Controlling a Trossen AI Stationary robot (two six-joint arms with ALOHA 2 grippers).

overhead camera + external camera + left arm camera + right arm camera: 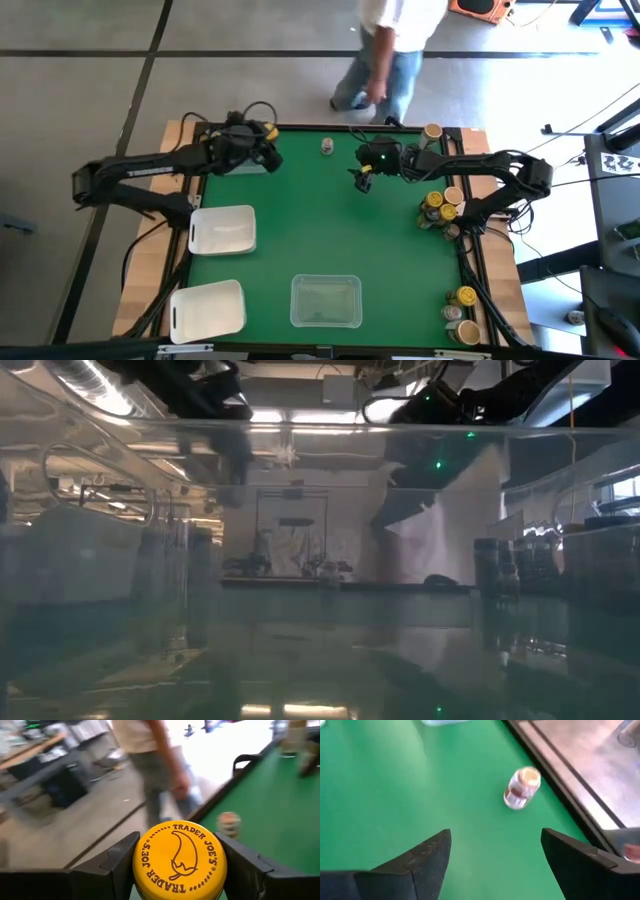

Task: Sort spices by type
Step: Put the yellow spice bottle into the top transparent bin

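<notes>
The clear tray (325, 301) sits at the near edge of the green table (330, 230), in the middle, and serves as the landmark here. To its left, also at the near edge, lies a white tray (208, 308); a second white tray (222, 229) lies farther back and to the left of the clear tray. To the right of the clear tray, at the table's near right corner, stand a yellow-lidded jar (466, 297) and some other jars (460, 325) just beside it.

Farther back and to the right of the clear tray, a cluster of jars (440, 208) stands close together under the right arm. The right gripper (495, 855) hovers over the table beyond the clear tray, slightly to its right, with its jaws spread wide and nothing between them. Ahead of it a small lone jar (521, 787) stands near the table's far edge, straight back from the clear tray.

The left gripper (179, 870) is beyond the clear tray and well to its left, at the far left corner of the table. Its fingers (112, 870) press on both sides of a yellow-lidded spice jar (179, 862), holding it. One more jar (432, 132) with a tan lid stands at the far edge, back and to the right of the clear tray.

Beyond the table, a person (385, 55) stands on the floor.
</notes>
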